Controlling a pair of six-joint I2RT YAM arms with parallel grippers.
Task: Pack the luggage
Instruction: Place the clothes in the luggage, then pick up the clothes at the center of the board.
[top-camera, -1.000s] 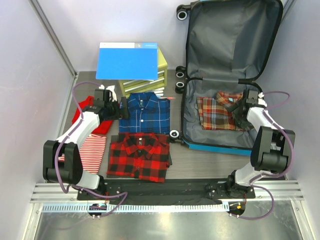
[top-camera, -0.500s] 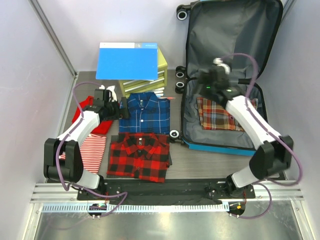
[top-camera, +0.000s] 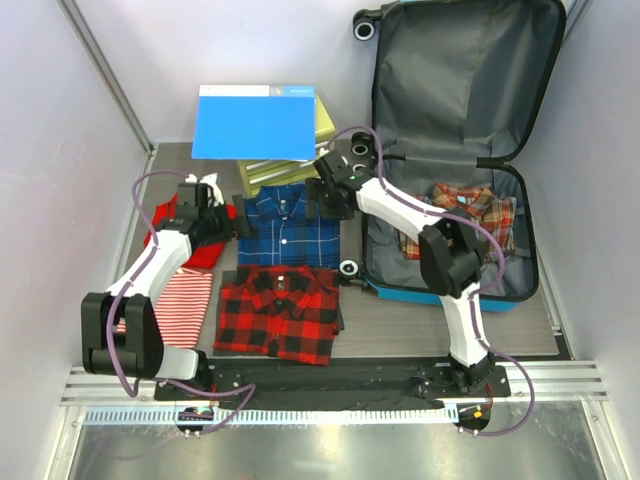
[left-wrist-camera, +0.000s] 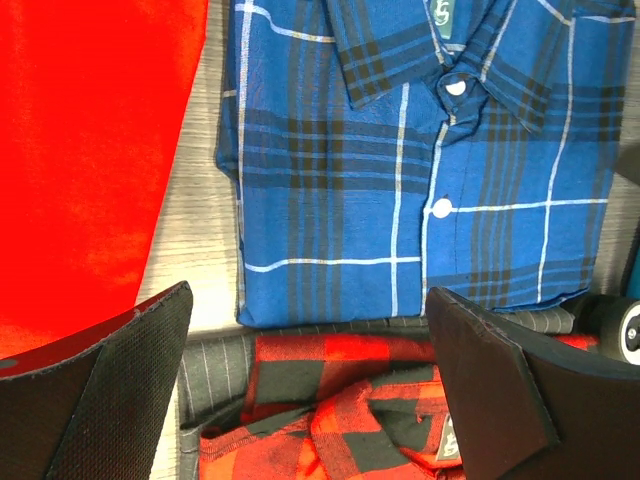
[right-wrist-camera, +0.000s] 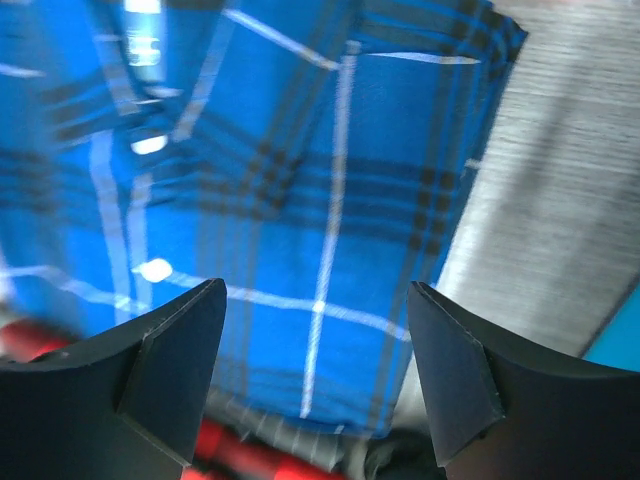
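The luggage (top-camera: 455, 90) lies open at the right, grey lining up, with an orange plaid shirt (top-camera: 468, 213) in its lower half. A folded blue plaid shirt (top-camera: 295, 225) lies left of it, above a red-black plaid shirt (top-camera: 280, 310). My left gripper (top-camera: 232, 222) is open and empty at the blue shirt's left edge. In the left wrist view it (left-wrist-camera: 310, 390) hovers over both shirts (left-wrist-camera: 420, 170) (left-wrist-camera: 330, 410). My right gripper (top-camera: 325, 195) is open and empty above the blue shirt's top right corner. The blurred right wrist view shows it (right-wrist-camera: 315, 370) over that shirt (right-wrist-camera: 280, 200).
A flat blue folder (top-camera: 255, 120) rests on a yellow-green drawer box (top-camera: 322, 135) behind the shirts. A red garment (top-camera: 172, 235) and a red-white striped one (top-camera: 185, 300) lie at the left. A grey pinstriped garment (left-wrist-camera: 215, 365) lies under the red-black shirt. Walls close in both sides.
My right arm has swung out of the luggage, leftward across its edge, to over the blue plaid shirt. My left gripper has shifted slightly back to the left.
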